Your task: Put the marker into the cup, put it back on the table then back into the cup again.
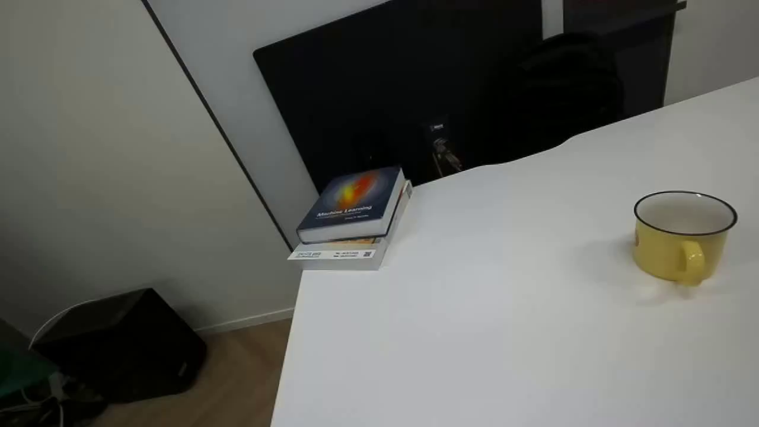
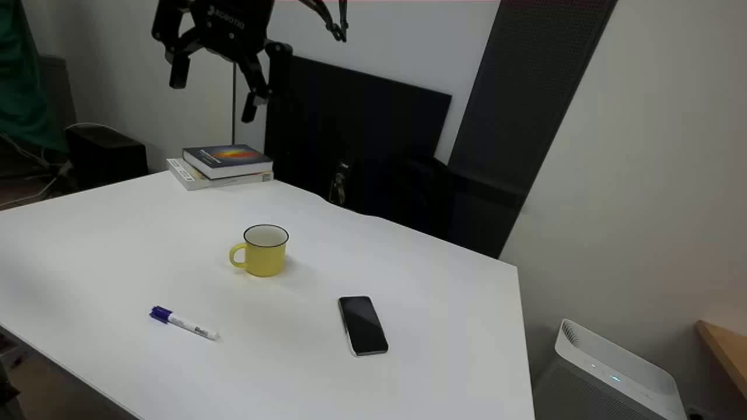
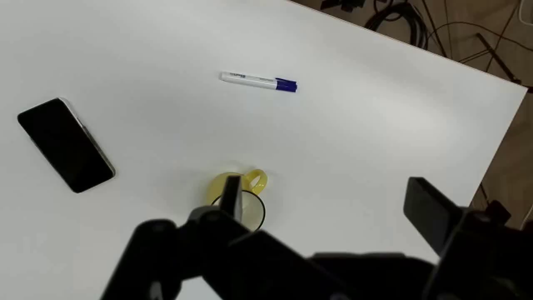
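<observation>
Tool (image 3: 325, 196): parted wide, nothing between its fingers (image 3: 429, 210); it hangs well above the desk (image 2: 443, 309), touching nothing on it.
Enamel-style yellow mug (image 2: 265, 256): upright on the desk, dark rim up, partly hidden by a finger in the wrist view. Nothing stands out of it, and as much of the inside as shows in both exterior views is bare.
Smartphone (image 3: 66, 146): flat on the desk, dark screen up, apart from the mug; it looks to have no part in the job.
Whiteboard marker (image 3: 258, 82): lying on the desk, blue-purple cap on, well apart from the mug and from the tool.
Marker on desk: fits the start, or the pause after a first drop and return; the pictures cannot settle which.
Marker into mug: the closing drop is surely left. If this is the start, all three moves are left: the first trip in, the return and the second trip in.
Marker pick-up: judged the next need either way, the tool coming down with a finger on each side of the barrel.
Machine Learning hardback (image 1: 350, 201): in both exterior views, on top of a pale-edged book (image 1: 338, 263) at a corner of the desk.
Black panel (image 1: 385, 89): upright behind the desk, too dark to tell what it is.
</observation>
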